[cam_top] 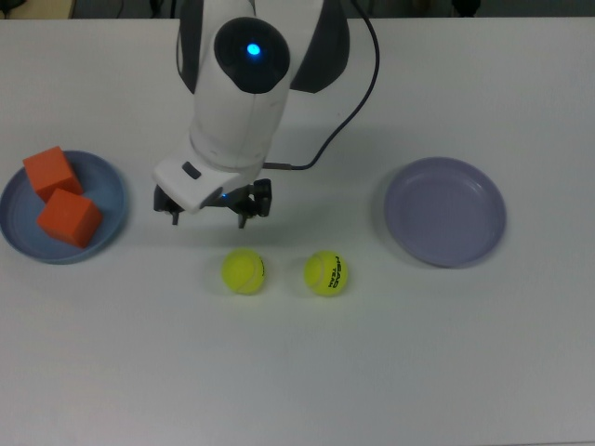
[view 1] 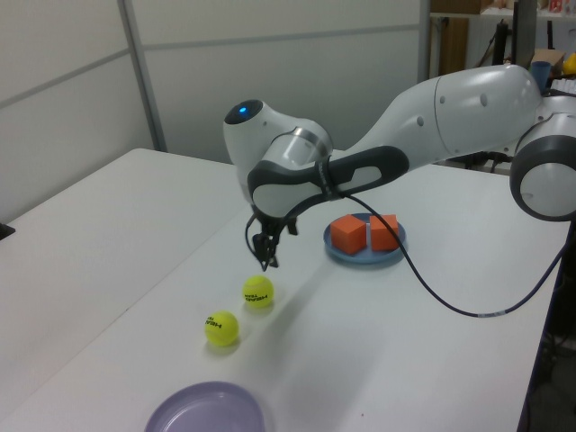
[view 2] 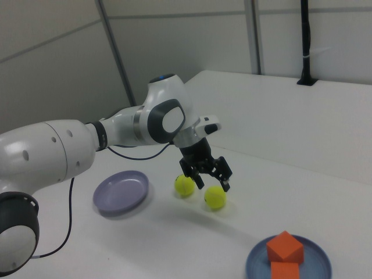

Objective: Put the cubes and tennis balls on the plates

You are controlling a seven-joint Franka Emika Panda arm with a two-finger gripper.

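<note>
Two orange cubes (cam_top: 69, 217) (cam_top: 48, 172) rest on the light blue plate (cam_top: 110, 193) at the top view's left; the left view shows the cubes (view 1: 348, 233) (view 1: 385, 231) side by side on that plate (view 1: 364, 259). Two tennis balls (cam_top: 244, 270) (cam_top: 326, 273) lie on the table in the middle. The lavender plate (cam_top: 446, 212) at the top view's right holds nothing. My gripper (cam_top: 209, 219) hangs open and empty above the table, just behind the left ball in the top view. In the right view the gripper (view 2: 203, 179) hovers over both balls (view 2: 185, 185) (view 2: 215, 197).
The arm's white body and a black cable (cam_top: 358, 88) reach in from the top view's upper edge. A white table (cam_top: 418, 372) carries everything; a wall and a pole (view 2: 305, 40) stand behind it.
</note>
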